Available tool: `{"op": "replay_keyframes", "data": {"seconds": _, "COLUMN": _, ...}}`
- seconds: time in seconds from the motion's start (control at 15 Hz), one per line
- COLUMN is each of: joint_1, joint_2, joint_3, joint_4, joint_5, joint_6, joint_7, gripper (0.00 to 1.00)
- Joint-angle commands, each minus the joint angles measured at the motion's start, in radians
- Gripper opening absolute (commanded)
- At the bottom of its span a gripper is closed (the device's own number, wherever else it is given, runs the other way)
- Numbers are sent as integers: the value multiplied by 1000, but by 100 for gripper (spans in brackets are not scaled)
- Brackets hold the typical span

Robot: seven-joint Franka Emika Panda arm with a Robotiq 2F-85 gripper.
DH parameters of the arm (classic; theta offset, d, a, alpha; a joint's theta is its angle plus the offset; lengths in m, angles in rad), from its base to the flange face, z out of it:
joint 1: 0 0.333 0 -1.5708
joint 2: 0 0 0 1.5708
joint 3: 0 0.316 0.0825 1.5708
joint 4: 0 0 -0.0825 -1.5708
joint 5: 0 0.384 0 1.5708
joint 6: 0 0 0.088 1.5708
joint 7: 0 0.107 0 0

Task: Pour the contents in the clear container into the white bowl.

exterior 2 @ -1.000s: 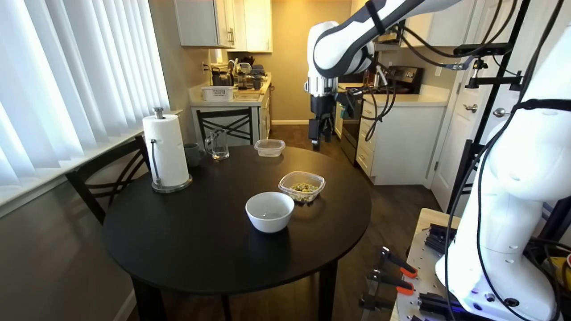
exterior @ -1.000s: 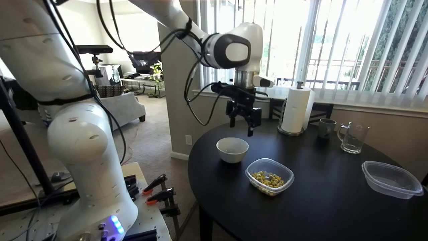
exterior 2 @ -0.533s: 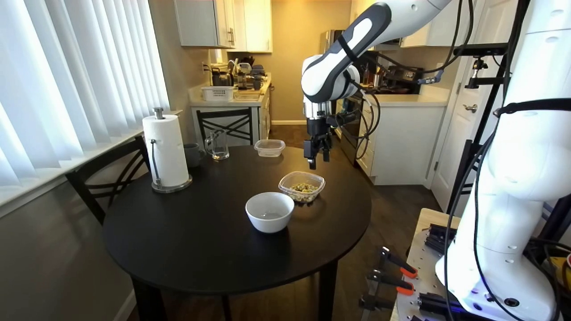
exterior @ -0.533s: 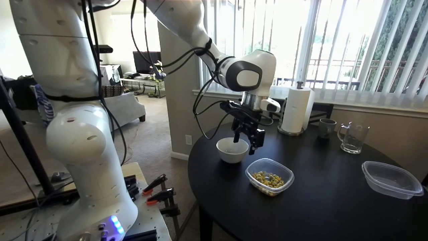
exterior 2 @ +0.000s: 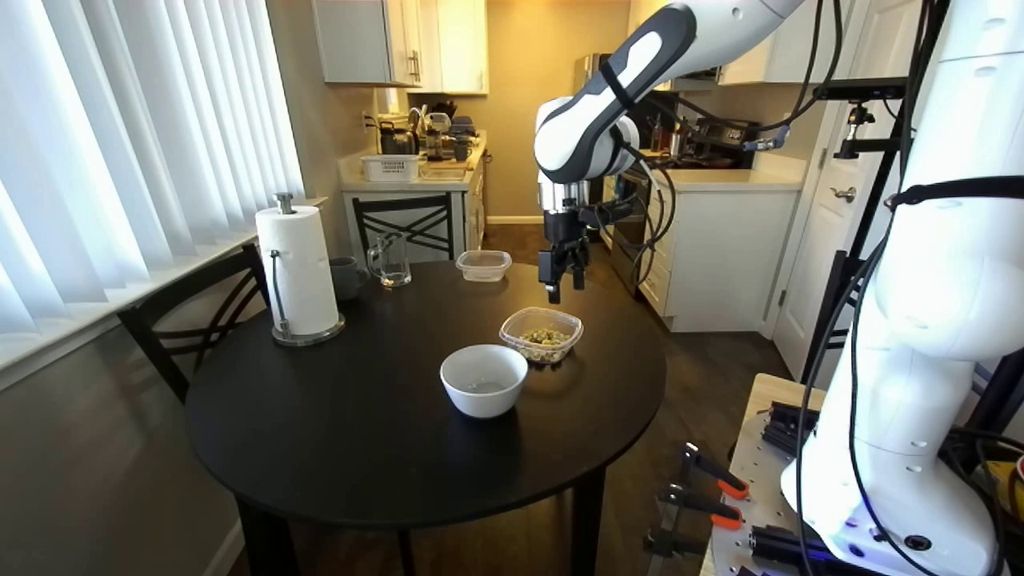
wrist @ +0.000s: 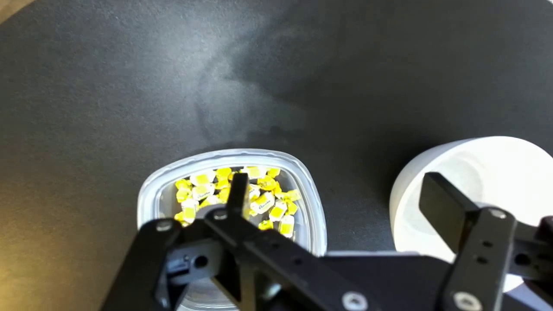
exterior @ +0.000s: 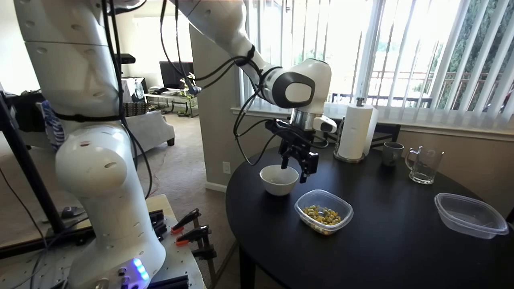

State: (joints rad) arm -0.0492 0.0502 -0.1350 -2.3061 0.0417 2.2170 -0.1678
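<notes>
The clear container (exterior: 329,199) stands upright on the dark table with the contents (exterior: 323,215) in it. In the wrist view the contents (wrist: 263,203) are small yellow and white wrapped pieces. The white bowl (exterior: 278,186) stands beside the container and looks empty. Both show in an exterior view too: the container (exterior 2: 544,318) and the bowl (exterior 2: 482,400). My gripper (exterior: 294,172) is open and empty, pointing down above the table. In the wrist view my gripper (wrist: 337,185) has one finger over the container (wrist: 317,207) and one in front of the bowl (wrist: 402,185).
On the round dark table (exterior: 381,257) a larger flat clear container (exterior: 468,230), a glass mug (exterior: 423,164), a grey mug (exterior: 392,154) and a paper towel roll (exterior: 355,132) stand farther off. Cables (exterior: 257,156) hang beside the wrist. Black chairs stand around the table.
My gripper has come down toward the table over the last second. In the last half second it has shifted only slightly. The container and bowl have not moved.
</notes>
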Motion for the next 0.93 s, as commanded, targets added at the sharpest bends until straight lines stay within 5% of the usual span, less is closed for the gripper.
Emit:
{"op": "replay_keyframes", "data": {"seconds": 0.0, "joint_1": -2, "joint_2": 208, "joint_3": 47, "joint_4": 162, "joint_5": 54, "joint_6": 12, "joint_7": 34, "gripper": 100}}
{"op": "replay_keyframes", "data": {"seconds": 0.33, "joint_1": -22, "joint_2": 413, "joint_3": 65, "joint_4": 359, "joint_5": 43, "joint_6": 5, "joint_7": 100, "gripper": 100}}
{"op": "replay_keyframes", "data": {"seconds": 0.87, "joint_1": -27, "joint_2": 561, "joint_3": 54, "joint_4": 516, "joint_5": 12, "joint_6": -13, "joint_7": 164, "gripper": 100}}
